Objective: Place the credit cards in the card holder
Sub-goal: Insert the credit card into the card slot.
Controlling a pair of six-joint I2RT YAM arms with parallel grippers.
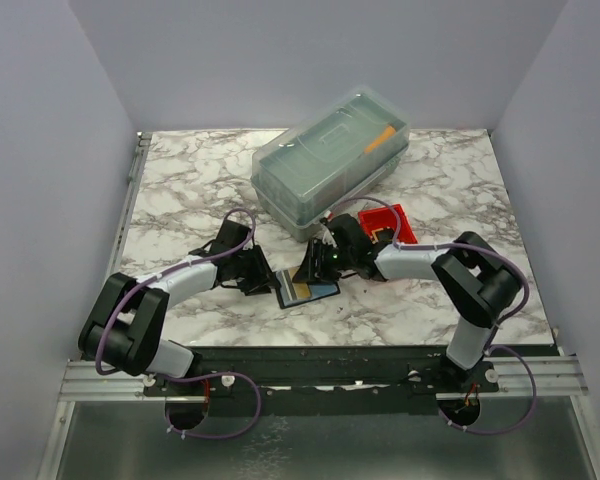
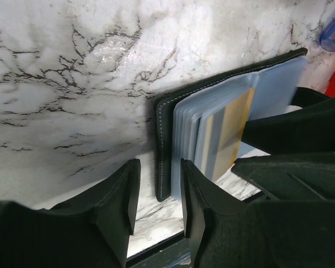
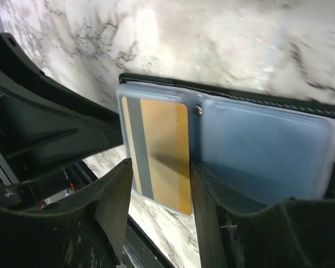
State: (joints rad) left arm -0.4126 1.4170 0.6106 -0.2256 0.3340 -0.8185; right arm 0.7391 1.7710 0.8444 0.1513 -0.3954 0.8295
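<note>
While left end effector (image 2: 159,174) and right end effector (image 3: 161,170) gape, the black card holder (image 2: 164,131) shows a gold card (image 3: 164,139)

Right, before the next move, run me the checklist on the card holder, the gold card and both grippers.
1. Card holder lying open on the table: ok.
2. Gold card in among the holder's clear sleeves: ok. Pushed fully home: cannot tell.
3. Left gripper jaws apart, astride the holder's black edge: ok.
4. Right gripper jaws apart, astride the gold card: ok. Touching it: cannot tell.
5. Further cards to load: cannot tell, none in view.
</note>
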